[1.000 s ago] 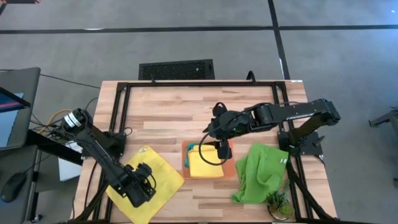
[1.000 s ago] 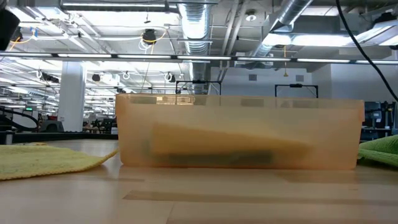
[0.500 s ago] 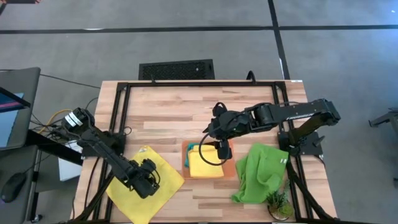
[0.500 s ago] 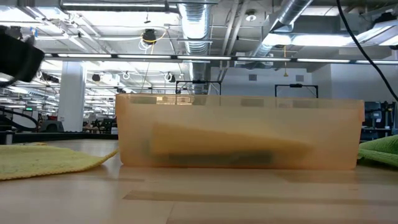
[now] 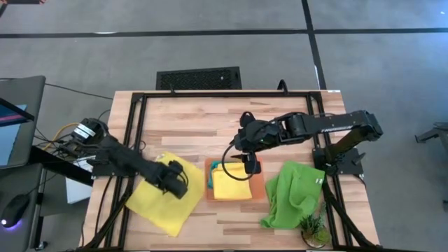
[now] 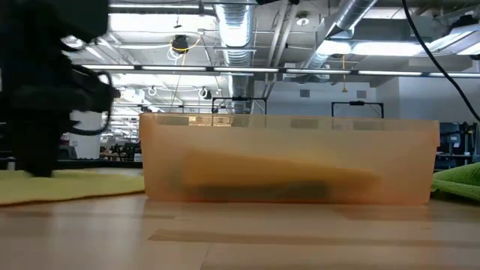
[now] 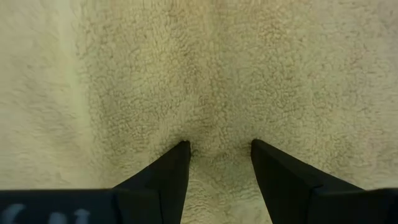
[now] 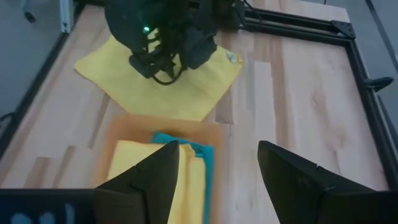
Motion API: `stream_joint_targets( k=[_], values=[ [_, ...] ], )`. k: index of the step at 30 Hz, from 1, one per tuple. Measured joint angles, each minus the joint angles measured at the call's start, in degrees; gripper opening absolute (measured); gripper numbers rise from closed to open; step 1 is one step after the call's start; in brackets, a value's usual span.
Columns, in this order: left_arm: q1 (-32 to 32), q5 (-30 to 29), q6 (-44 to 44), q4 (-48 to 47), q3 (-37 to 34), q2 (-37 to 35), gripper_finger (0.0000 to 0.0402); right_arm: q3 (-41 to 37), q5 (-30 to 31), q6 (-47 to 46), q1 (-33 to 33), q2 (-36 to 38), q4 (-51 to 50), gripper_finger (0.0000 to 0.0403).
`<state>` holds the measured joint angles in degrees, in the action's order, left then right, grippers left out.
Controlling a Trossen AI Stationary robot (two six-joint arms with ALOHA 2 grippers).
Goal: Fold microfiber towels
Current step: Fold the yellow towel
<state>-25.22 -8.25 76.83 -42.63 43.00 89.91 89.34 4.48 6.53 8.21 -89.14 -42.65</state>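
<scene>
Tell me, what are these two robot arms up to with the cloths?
They are folding towels. The left gripper is open, pressed down on a spread yellow towel. The right gripper hangs open over the orange tray, where a folded yellow towel lies on a teal one. A crumpled green towel waits at the right.

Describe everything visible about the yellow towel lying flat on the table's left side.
The yellow towel is a bright, fuzzy, soft square cloth, spread out in a single layer on the wooden table, turned so its corners point diamond-wise. It lies left of the orange tray, one corner close to it. The left gripper stands on it near its middle, fingers open and tips pressed into the pile. The low view shows its edge lying flat.
</scene>
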Motion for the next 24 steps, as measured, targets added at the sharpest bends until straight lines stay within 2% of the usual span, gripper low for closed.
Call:
stream_joint_targets(
  k=[6,15,24],
  values=[
    [11.02,-4.85,-10.19,-0.63,-0.11,0.09,0.0170,0.00,-0.04,1.64,-1.89,0.00,-0.52,0.0244],
    [32.82,-9.57,-28.98,0.33,0.89,0.35,0.0170,0.00,-0.07,4.71,-5.60,0.01,-2.32,0.0244],
    [52.62,-8.80,-48.32,14.78,2.01,0.44,0.0170,0.00,-0.07,7.90,-10.83,0.02,-4.17,0.0244]
  ],
)
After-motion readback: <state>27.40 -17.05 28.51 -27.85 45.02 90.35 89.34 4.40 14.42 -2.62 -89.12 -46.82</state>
